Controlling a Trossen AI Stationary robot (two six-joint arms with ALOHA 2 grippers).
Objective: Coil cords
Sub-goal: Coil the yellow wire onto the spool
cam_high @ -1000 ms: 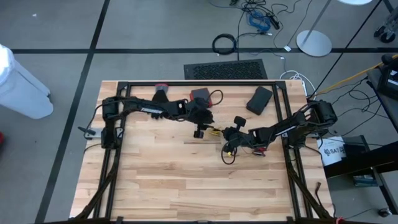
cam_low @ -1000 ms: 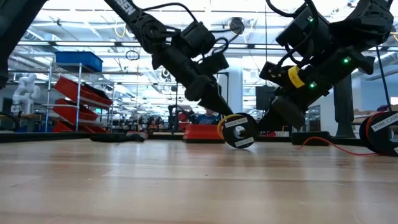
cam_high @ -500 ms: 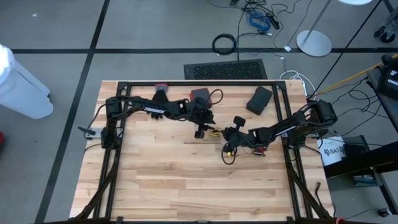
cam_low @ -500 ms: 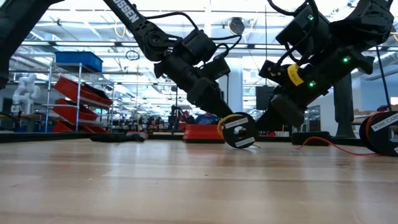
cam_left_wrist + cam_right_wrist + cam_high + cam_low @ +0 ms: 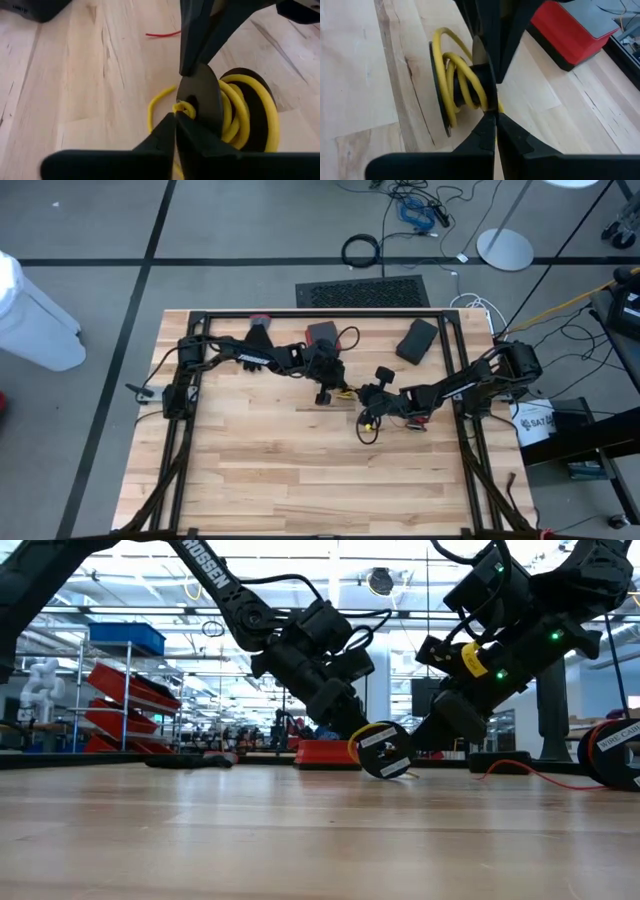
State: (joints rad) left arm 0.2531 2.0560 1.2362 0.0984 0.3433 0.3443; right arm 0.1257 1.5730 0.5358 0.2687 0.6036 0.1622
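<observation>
yellow cord [image 5: 240,107] | coiled on upright spool [image 5: 385,750] | left jaws closing on cord, right jaws closed on spool

The left arm reaches from the table's left edge across the far side toward the middle, its wrist angled down; the left gripper [image 5: 322,394] has its fingers [image 5: 165,135] pressed together. The right arm stretches in from the right edge (elbow low), and the right gripper [image 5: 367,417] is likewise closed, fingertips nearly meeting the left's.

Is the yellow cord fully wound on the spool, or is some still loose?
Partly wound. Several turns of the yellow cord sit on the black spool, but one loop lies loose on the table.
</observation>
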